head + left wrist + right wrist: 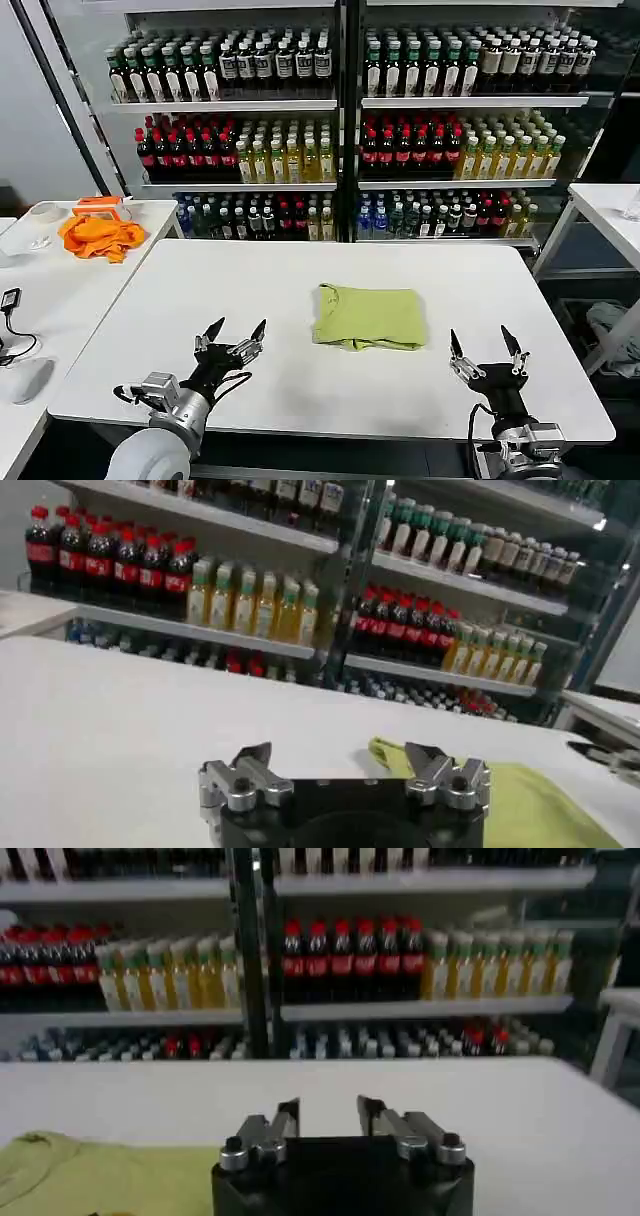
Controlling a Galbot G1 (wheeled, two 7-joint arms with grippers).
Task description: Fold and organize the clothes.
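Observation:
The clothes are one light yellow-green T-shirt, folded into a compact rectangle near the middle of the white table. My left gripper hovers near the table's front left, open and holding nothing, a short way left of the shirt. My right gripper hovers at the front right, open and holding nothing, just right of the shirt. In the left wrist view the open gripper has the shirt beyond one fingertip. In the right wrist view the open gripper has the shirt off to one side.
Shelves of bottles stand behind the table. A side table on the left carries a bright orange cloth, a roll of tape and a cable. Another white table stands at the right.

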